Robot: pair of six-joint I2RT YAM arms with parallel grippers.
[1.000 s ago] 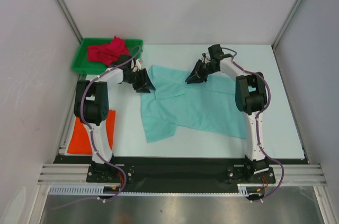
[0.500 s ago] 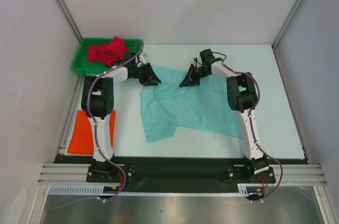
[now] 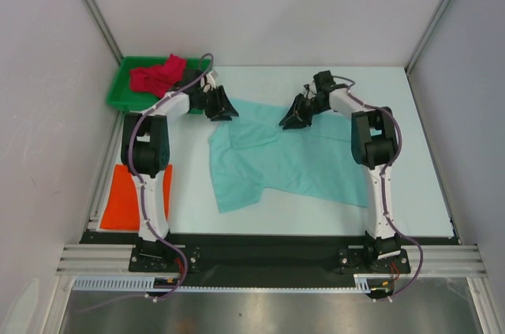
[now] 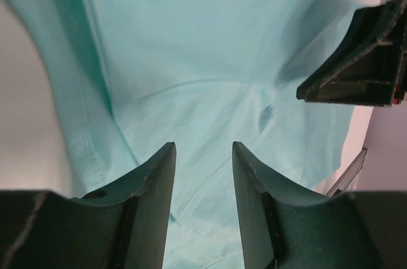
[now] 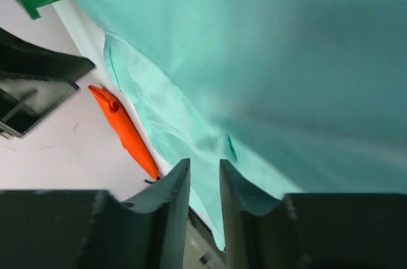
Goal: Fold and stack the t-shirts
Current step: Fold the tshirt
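The mint green t-shirt [image 3: 276, 156] lies spread on the table, one sleeve pointing toward the near left. My left gripper [image 3: 223, 106] hovers over its far left corner, jaws open, with only cloth [image 4: 191, 59] showing beneath the gap [image 4: 203, 145]. Over the far edge at the right, my right gripper [image 3: 293, 115] stands narrowly open [image 5: 204, 162], nothing pinched between its fingers. The crimson red t-shirt [image 3: 158, 77] is bunched in the green tray [image 3: 118, 95]. A folded bright orange t-shirt [image 3: 130, 196] lies flat at the near left.
The green tray sits at the table's far left corner, close behind the left gripper. White walls with metal posts enclose three sides. The two grippers face each other across the shirt's far edge, the right one [image 4: 356, 72] showing in the left wrist view.
The left gripper has moved toward the far left corner of the mint shirt. The right gripper dipped left, then drew back right. The right jaws closed briefly and are reopening.
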